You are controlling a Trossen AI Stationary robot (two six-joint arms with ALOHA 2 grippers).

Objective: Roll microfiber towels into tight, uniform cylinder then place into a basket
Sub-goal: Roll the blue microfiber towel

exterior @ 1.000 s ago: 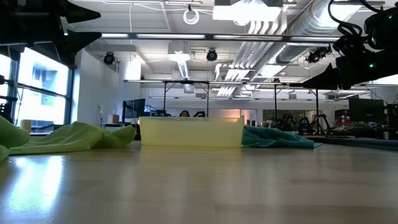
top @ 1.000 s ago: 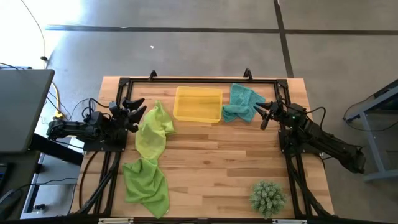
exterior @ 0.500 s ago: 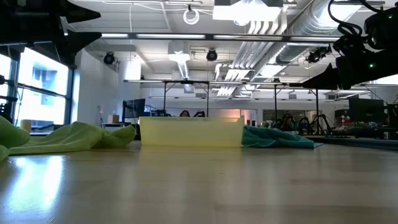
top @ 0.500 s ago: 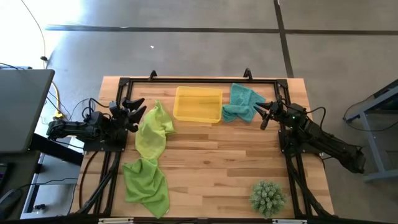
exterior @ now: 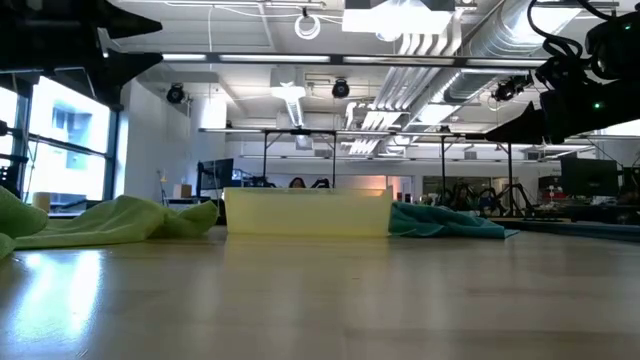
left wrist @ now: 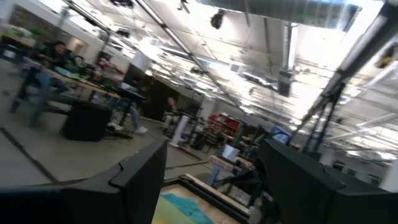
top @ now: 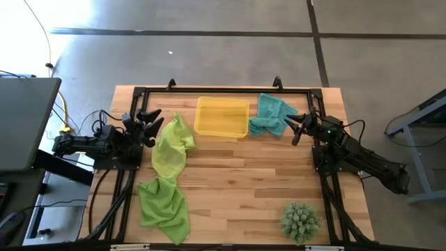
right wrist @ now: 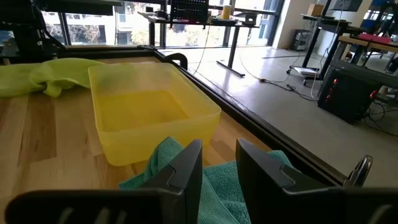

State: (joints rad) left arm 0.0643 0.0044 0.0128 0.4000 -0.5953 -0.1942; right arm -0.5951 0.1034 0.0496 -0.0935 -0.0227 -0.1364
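Note:
The yellow basket (top: 221,116) stands on its flat bottom at the far middle of the table. A teal towel (top: 270,114) lies crumpled on the table just right of the basket. One lime-green towel (top: 172,145) lies bunched left of the basket, and a second one (top: 164,207) is spread near the front left. My left gripper (top: 148,124) hovers open at the table's left edge, beside the first green towel, tipped up toward the room (left wrist: 211,162). My right gripper (top: 295,127) hovers open at the right edge, pointing at the teal towel (right wrist: 217,186) and the basket (right wrist: 149,118).
A spiky green plant (top: 300,220) stands near the front right corner. A black metal frame (top: 223,90) runs along the table's edges. Bare wood (top: 237,181) lies between the towels and the plant.

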